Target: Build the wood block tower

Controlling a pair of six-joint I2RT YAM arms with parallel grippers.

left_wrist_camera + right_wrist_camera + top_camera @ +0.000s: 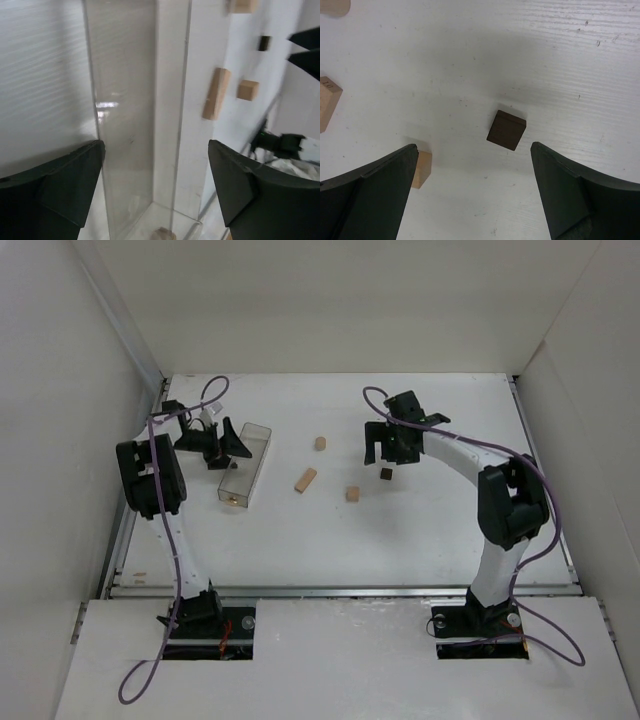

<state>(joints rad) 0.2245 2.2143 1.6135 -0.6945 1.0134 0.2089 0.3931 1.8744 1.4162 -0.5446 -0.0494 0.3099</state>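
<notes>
Both grippers open, wooden pieces lying loose and apart on the white table (420, 540).
From overhead, the right gripper (385, 448) hovers by the small dark brown wooden cube (385, 475). Its wrist camera shows the cube (506, 130) between the spread, empty jaws. The left gripper (215, 445) is released too, with the clear rectangular plastic box (130, 125) between its jaws. The pale tan oblong wooden block (305, 480) lies mid-table, between box and cube.
</notes>
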